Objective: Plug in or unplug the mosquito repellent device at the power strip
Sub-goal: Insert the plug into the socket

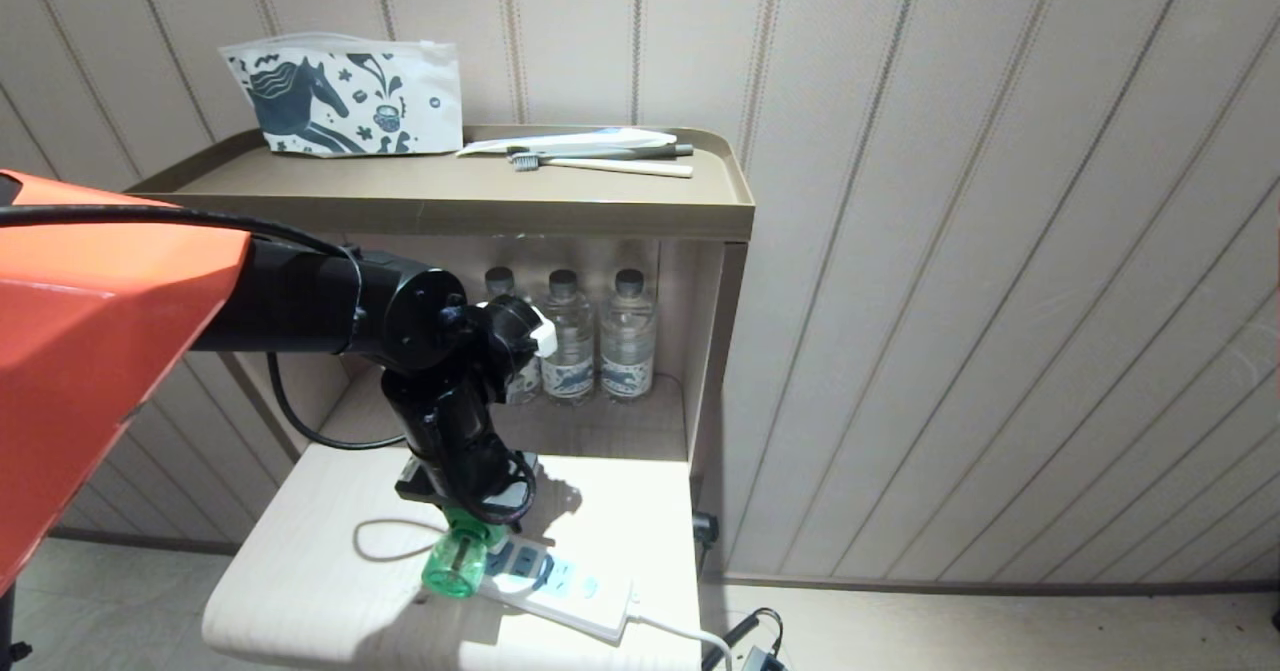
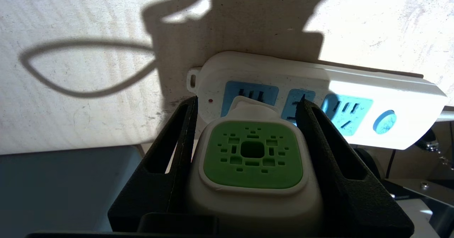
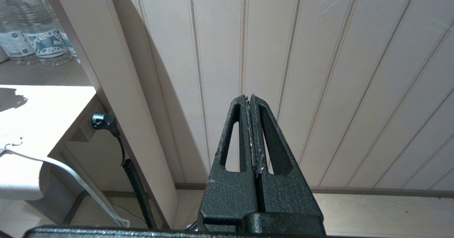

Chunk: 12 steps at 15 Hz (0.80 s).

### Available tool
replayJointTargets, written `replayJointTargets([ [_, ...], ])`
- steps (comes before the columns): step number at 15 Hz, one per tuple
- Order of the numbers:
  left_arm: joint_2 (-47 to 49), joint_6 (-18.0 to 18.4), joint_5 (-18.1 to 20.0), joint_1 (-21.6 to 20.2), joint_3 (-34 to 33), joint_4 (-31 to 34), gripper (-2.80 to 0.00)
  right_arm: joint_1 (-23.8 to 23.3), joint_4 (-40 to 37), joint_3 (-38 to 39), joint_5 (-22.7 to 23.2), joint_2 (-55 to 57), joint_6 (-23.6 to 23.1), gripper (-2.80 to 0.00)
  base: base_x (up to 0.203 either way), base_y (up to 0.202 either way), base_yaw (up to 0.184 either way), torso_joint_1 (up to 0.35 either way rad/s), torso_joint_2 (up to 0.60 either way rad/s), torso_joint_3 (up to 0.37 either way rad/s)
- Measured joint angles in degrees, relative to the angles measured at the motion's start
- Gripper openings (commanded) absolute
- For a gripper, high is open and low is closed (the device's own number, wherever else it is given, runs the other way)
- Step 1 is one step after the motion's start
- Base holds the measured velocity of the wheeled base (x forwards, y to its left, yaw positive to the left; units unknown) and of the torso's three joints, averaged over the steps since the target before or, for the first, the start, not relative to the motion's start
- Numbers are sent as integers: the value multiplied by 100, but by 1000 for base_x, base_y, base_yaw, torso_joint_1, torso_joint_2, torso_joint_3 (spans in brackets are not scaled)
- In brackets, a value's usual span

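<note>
The mosquito repellent device (image 2: 252,153) shows its white head and green face between the black fingers (image 2: 177,142) of my left gripper (image 2: 248,99), which is shut on it. Its white nose sits against the first light-blue socket panel of the power strip (image 2: 354,85); whether the pins are in is hidden. In the head view the device's green bottle (image 1: 455,561) lies sideways below my left gripper (image 1: 482,529), at the left end of the power strip (image 1: 570,591). My right gripper (image 3: 249,97) is shut on nothing, off to the side and facing the wall.
Three clear water bottles (image 1: 567,336) stand at the back of the lower shelf (image 1: 300,551). The upper shelf (image 1: 440,206) carries a printed pouch (image 1: 345,101) and a toothbrush (image 1: 600,163). The strip's white cord (image 1: 680,633) runs off the right edge. A black plug (image 1: 705,528) sits in the cabinet's side.
</note>
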<state>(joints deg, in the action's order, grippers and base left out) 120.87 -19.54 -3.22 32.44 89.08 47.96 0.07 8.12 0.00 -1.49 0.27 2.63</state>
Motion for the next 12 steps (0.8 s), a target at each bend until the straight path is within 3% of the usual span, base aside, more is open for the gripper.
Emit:
replayJointTargets([
  [12,-127,-79,-6,2,-214,39,-280,0,0,0,1,0,0,-280,0,0,0,0,0,0],
])
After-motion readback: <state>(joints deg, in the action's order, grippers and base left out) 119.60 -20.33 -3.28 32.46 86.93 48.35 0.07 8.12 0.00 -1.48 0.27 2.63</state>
